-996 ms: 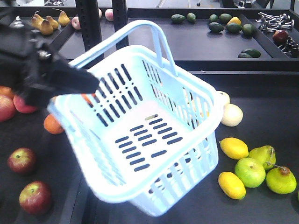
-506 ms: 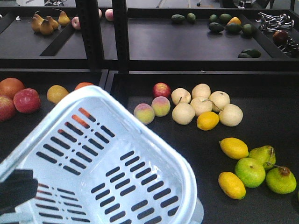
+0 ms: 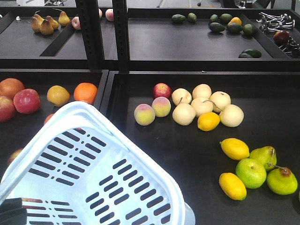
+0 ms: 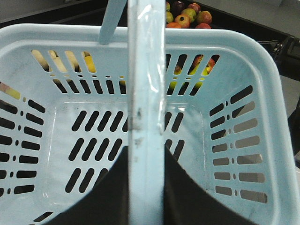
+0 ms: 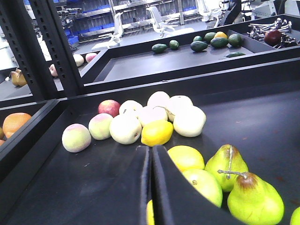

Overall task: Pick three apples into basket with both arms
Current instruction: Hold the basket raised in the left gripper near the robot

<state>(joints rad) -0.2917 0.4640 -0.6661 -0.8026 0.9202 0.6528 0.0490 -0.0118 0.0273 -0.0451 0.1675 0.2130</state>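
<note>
Positioning basket (image 3: 136, 149), judged current step: held tilted, empty, low left; left gripper (image 4: 146, 159) clamped on its handle (image 4: 145, 70); right gripper (image 5: 150, 154) closed, empty, short of pears (image 5: 253, 197); next, probably: open right jaws, reach apples (image 3: 15, 156) beside rim.

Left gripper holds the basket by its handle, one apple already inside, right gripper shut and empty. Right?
No apple inside: the left wrist view shows the basket with its slotted floor bare, fruit visible only outside through the slots. The left gripper is on the handle; the right gripper is shut and empty.
</note>
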